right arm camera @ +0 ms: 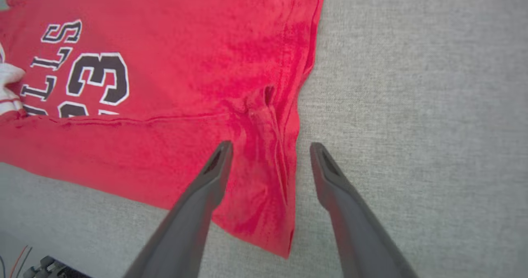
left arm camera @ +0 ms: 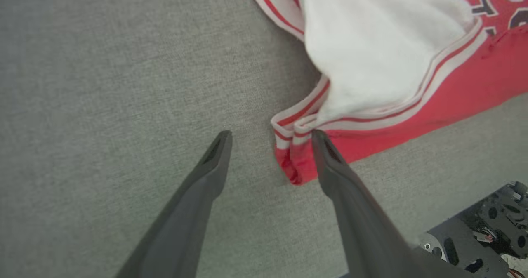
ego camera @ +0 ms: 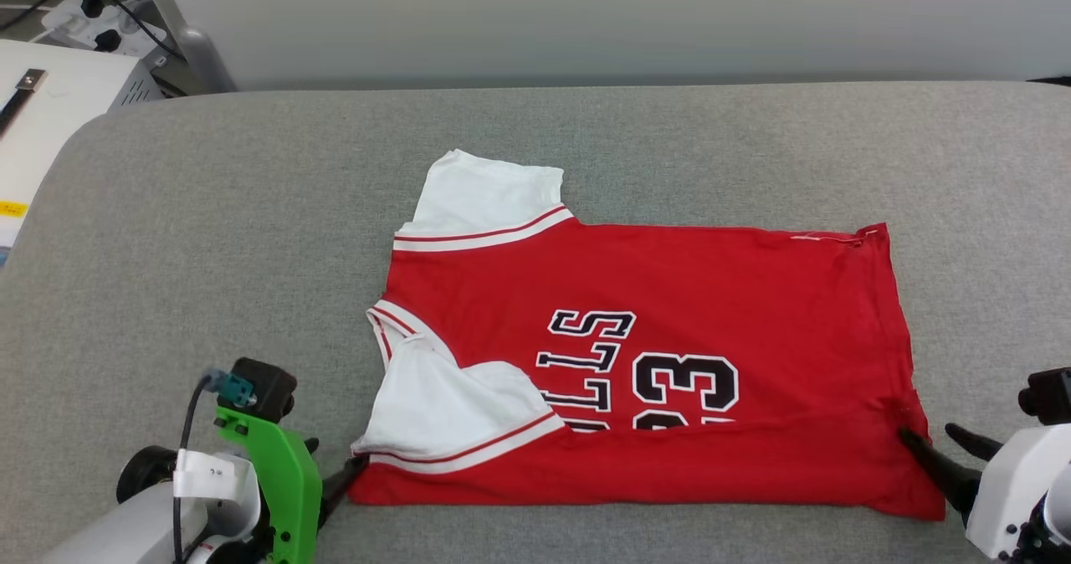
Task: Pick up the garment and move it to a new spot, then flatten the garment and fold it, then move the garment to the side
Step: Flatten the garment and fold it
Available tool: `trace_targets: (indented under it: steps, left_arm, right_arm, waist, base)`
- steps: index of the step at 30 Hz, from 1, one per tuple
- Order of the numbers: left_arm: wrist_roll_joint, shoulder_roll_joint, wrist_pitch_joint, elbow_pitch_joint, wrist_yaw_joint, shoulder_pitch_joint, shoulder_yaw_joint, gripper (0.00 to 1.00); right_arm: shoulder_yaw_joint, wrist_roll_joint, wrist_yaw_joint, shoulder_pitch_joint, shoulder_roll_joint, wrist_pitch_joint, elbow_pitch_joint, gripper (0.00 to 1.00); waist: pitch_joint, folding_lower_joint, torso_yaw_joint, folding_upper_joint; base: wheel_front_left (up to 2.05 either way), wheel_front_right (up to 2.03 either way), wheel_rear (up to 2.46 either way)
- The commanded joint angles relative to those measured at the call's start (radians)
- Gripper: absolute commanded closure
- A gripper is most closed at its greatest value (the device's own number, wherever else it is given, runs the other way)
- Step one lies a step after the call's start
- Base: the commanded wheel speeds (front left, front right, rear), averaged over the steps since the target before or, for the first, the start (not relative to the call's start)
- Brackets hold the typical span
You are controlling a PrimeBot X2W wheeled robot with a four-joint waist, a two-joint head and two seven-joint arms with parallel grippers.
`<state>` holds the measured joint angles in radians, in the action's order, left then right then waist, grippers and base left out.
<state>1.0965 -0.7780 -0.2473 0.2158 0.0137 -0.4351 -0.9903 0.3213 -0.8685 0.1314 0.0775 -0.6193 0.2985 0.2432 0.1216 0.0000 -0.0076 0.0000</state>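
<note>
Left end effector (left arm camera: 270, 135), 7 o'clock in the head view: fingers apart, gripping nothing, garment (ego camera: 669, 296) corner between them. Right end effector (right arm camera: 270, 146), 4 o'clock: fingers apart, gripping nothing, straddling the hem edge. Garment lies centred on the grey bench (ego camera: 209, 212), near edge folded over the 23, 1 white sleeve at 11 o'clock.

A grey woven-fabric surface (ego camera: 209, 212) spreads across the head view, its far left corner rounded. Behind it rises a plain pale wall (ego camera: 586, 12). At the upper left stands a white cabinet (ego camera: 58, 104), and beyond it a white power strip (ego camera: 71, 16) with black plugs and cables, a slanted grey post (ego camera: 201, 58) just beside. The light is soft and even
</note>
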Motion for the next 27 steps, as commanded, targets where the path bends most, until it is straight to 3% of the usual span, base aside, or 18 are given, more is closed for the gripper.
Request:
trace_targets:
  steps: [1, 7, 11, 15, 19, 27]
  left_arm:
    - [-0.005, -0.015, 0.009, -0.013, 0.009, 0.004, 0.013, 0.00]
    - [-0.043, -0.091, 0.058, -0.127, 0.042, -0.066, 0.082, 0.00]
    - [-0.105, -0.103, 0.107, -0.153, 0.074, -0.152, 0.129, 0.00]
    - [-0.155, -0.068, 0.137, -0.130, 0.078, -0.256, 0.157, 0.00]
    - [-0.220, -0.023, 0.130, -0.075, 0.055, -0.386, 0.155, 0.00]
    - [-0.181, 0.110, -0.010, 0.140, -0.051, -0.627, 0.150, 0.00]
  right_arm:
    - [-0.011, 0.019, -0.001, -0.005, 0.000, -0.027, -0.015, 0.00]
    - [-0.106, 0.097, -0.001, -0.013, 0.028, -0.193, -0.104, 0.00]
    - [-0.179, 0.183, -0.001, -0.002, 0.082, -0.286, -0.165, 0.00]
    - [-0.233, 0.260, -0.001, 0.008, 0.148, -0.363, -0.244, 0.00]
    - [-0.290, 0.334, -0.001, 0.021, 0.220, -0.425, -0.312, 0.00]
    - [-0.301, 0.410, -0.001, 0.044, 0.302, -0.455, -0.387, 0.00]
  waist:
    - [-0.014, 0.0000, 0.003, 0.0000]
    - [-0.024, 0.0000, -0.001, 0.0000]
    - [-0.010, 0.0000, -0.015, 0.0000]
    - [0.023, 0.0000, -0.037, 0.0000]
    - [0.078, 0.0000, -0.067, 0.0000]
    - [0.209, 0.0000, -0.128, 0.0000]
  base:
    - [0.00, 0.00, 0.00]
    - [0.00, 0.00, 0.00]
    - [0.00, 0.00, 0.00]
    - [0.00, 0.00, 0.00]
    - [0.00, 0.00, 0.00]
    - [0.00, 0.00, 0.00]
